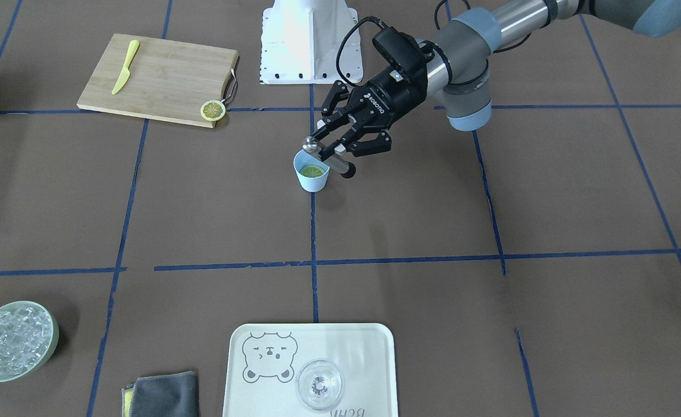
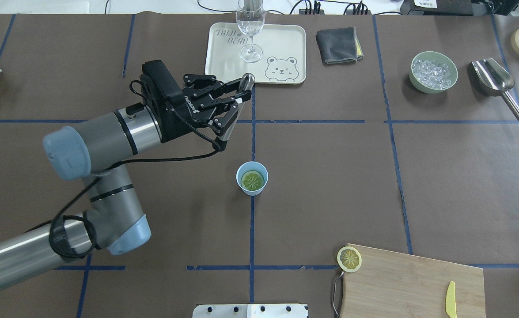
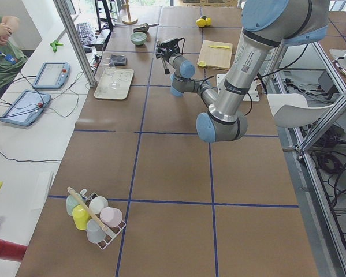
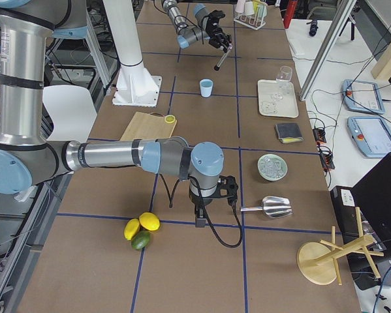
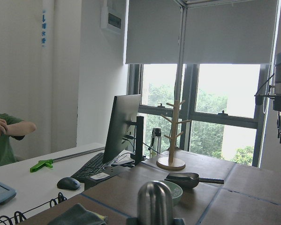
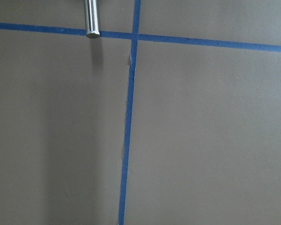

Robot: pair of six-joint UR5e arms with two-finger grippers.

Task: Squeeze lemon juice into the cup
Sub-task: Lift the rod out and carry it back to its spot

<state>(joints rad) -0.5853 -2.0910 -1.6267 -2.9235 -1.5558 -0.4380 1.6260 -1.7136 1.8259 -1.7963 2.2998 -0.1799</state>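
The pale blue cup (image 2: 252, 178) stands upright at the table's middle, also in the front view (image 1: 311, 171). A yellow-green lemon slice (image 2: 252, 180) lies flat inside it. A second yellow lemon slice (image 2: 349, 259) rests at the corner of the cutting board (image 2: 414, 282). My left gripper (image 2: 235, 102) is shut on a steel muddler (image 2: 237, 99) and holds it tilted in the air, beyond and above the cup. The muddler's round end shows in the left wrist view (image 5: 154, 201). My right gripper (image 4: 200, 218) hangs low over the table, far from the cup; I cannot tell its state.
A yellow knife (image 2: 450, 300) lies on the cutting board. A tray (image 2: 281, 44) holds a clear glass (image 2: 250, 26). A grey cloth (image 2: 336, 45), a green bowl of ice (image 2: 433, 71) and a steel scoop (image 2: 495, 84) sit along the far edge.
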